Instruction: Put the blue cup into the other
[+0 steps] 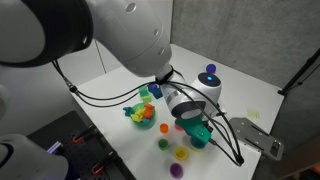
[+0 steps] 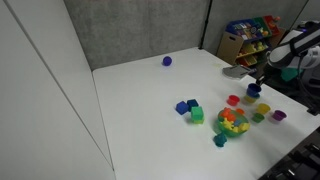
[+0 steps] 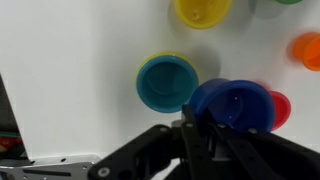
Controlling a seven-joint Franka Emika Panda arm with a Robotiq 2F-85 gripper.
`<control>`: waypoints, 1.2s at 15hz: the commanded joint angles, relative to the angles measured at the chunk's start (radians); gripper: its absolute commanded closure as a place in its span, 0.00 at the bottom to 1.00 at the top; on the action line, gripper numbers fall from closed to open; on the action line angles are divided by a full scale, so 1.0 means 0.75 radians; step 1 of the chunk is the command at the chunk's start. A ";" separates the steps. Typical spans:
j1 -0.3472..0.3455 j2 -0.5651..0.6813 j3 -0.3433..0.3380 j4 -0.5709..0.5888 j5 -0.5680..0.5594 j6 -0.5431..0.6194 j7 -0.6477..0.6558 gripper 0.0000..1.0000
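In the wrist view my gripper (image 3: 203, 123) is shut on the near rim of the dark-blue cup (image 3: 235, 103), which hangs open side up above the white table. The wider light-blue cup (image 3: 167, 82) stands upright and empty just to its left, a small gap away. The held cup partly covers a red cup (image 3: 281, 108) on its right. In an exterior view the gripper (image 1: 195, 122) hangs low over the light-blue cup (image 1: 201, 134). In an exterior view the gripper (image 2: 255, 86) is at the table's right end, and the dark-blue cup can be seen in its grip.
A yellow cup (image 3: 203, 10) and an orange cup (image 3: 308, 50) stand beyond. A colourful toy pile (image 2: 233, 122), blue blocks (image 2: 186, 106), a green block (image 2: 197, 115) and more loose cups (image 2: 279, 115) lie nearby. A blue ball (image 2: 167, 61) sits far back. The table edge (image 3: 50, 160) is close.
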 commanded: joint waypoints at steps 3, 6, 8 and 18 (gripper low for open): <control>-0.088 -0.011 0.002 0.035 0.053 -0.022 -0.024 0.96; -0.114 0.024 -0.004 0.070 0.047 -0.022 -0.015 0.96; -0.128 0.045 -0.001 0.092 0.047 -0.025 -0.015 0.96; -0.137 0.177 0.026 0.232 0.041 -0.048 -0.002 0.96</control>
